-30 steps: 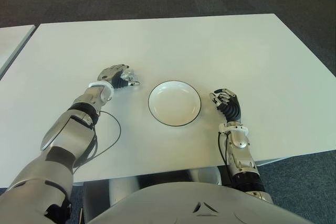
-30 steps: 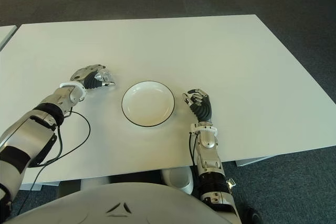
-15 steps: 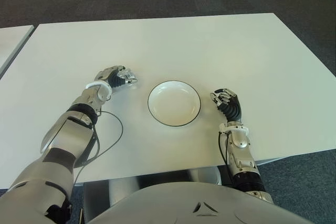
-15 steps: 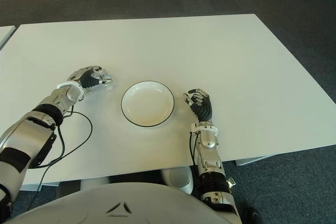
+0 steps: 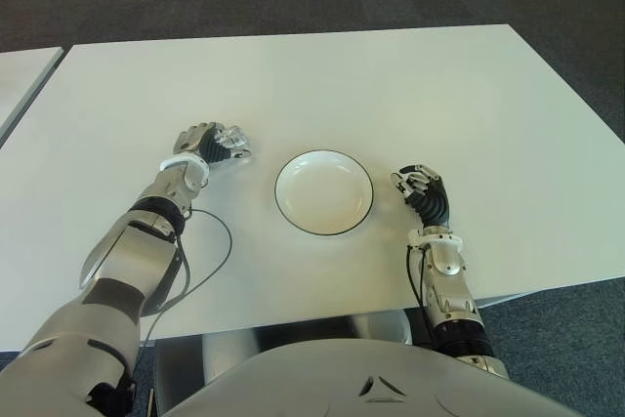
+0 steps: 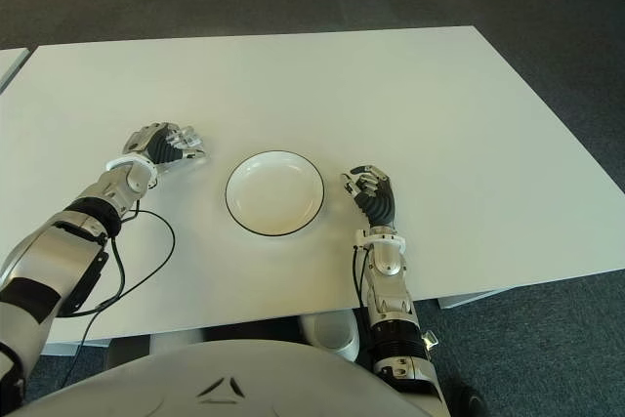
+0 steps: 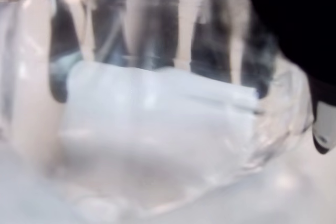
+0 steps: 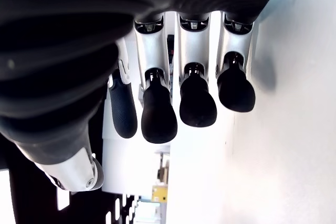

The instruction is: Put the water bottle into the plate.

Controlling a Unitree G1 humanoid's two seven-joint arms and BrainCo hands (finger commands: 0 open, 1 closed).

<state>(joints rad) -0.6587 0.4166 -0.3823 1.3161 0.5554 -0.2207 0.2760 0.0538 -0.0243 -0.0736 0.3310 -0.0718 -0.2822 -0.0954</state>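
Observation:
A small clear water bottle with a white label lies in my left hand, whose fingers are curled around it; its end sticks out toward the plate. The hand is low over the white table, a short way left of the plate. The white plate with a dark rim sits in the middle near me, with nothing on it. My right hand shows just right of the plate, fingers curled and holding nothing.
A black cable loops on the white table beside my left forearm. A second table's corner shows at the far left. Dark carpet lies beyond the far edge.
My left hand with the bottle has drifted slightly left, away from the plate, and its wrist has turned a little. The right hand and the plate have not moved.

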